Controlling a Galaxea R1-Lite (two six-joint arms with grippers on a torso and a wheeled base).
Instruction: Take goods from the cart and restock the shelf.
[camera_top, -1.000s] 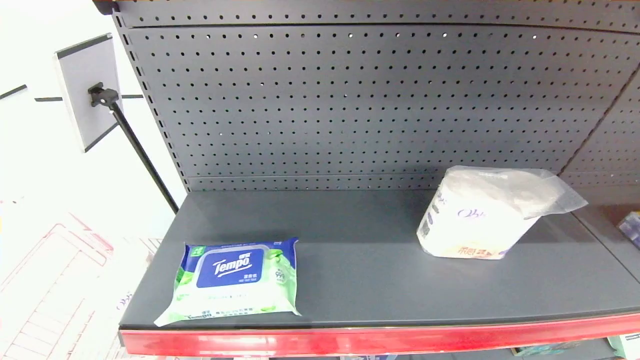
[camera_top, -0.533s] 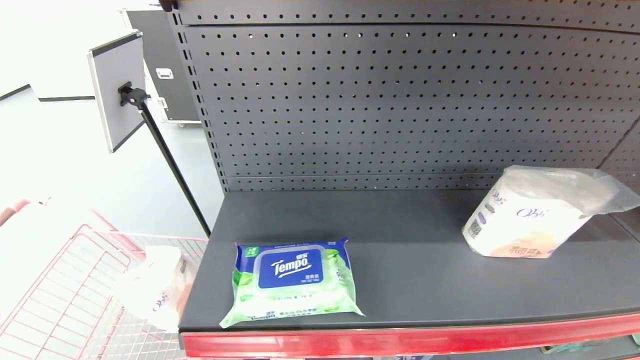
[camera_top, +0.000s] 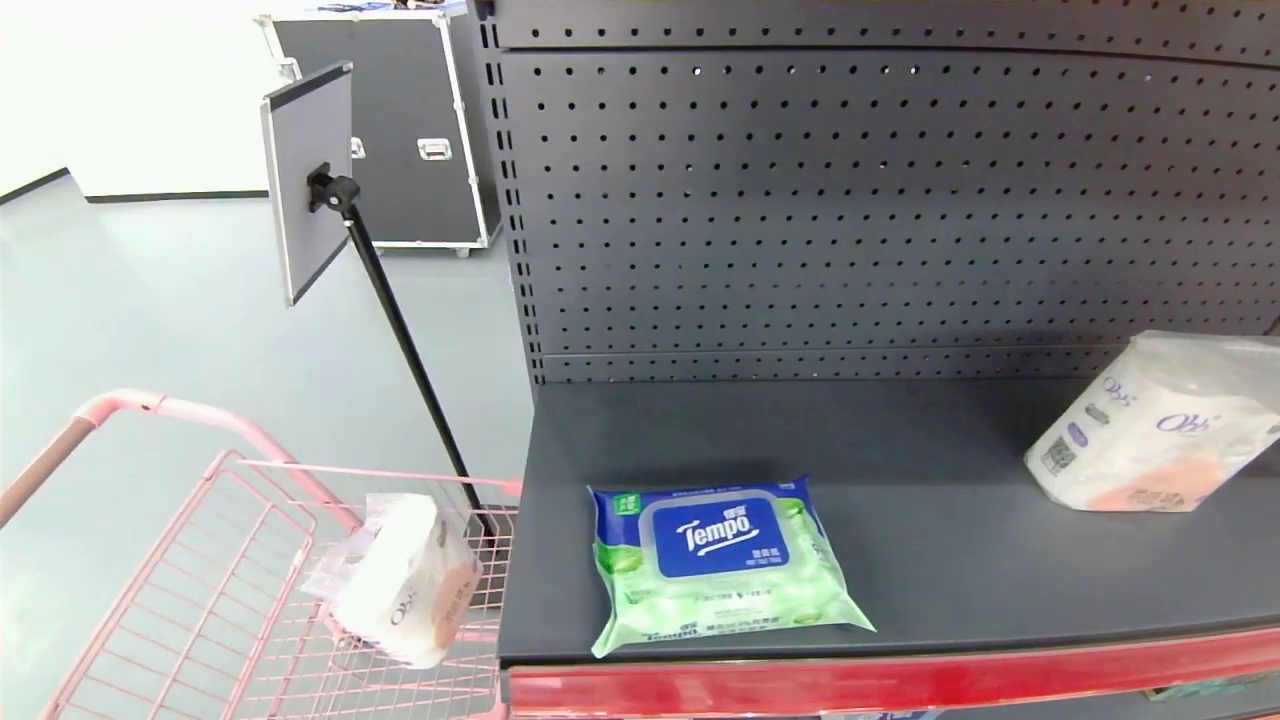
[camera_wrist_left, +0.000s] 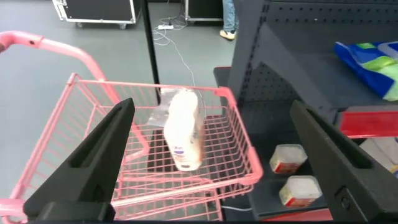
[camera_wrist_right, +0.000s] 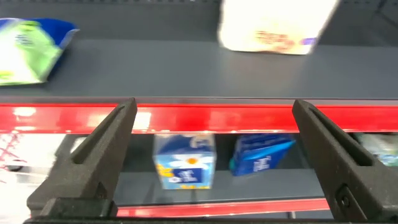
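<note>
Two grippers are holding their fingers spread wide with nothing between them. The left gripper (camera_wrist_left: 211, 107) is pointing toward the pink cart (camera_wrist_left: 245, 155), where a wrapped paper roll (camera_wrist_left: 185, 134) is lying in the basket beyond its fingertips, untouched. The right gripper (camera_wrist_right: 214, 106) is facing the red front edge of the shelf (camera_wrist_right: 205, 117), while a wipes pack (camera_wrist_right: 28, 46) and a second roll pack (camera_wrist_right: 273, 25) are sitting on the board beyond it, well apart from each other.

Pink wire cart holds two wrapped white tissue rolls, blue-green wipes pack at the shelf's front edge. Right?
No: the head view shows one wrapped white tissue roll in the pink wire cart. The blue-green wipes pack does lie at the front edge of the grey shelf.
</note>
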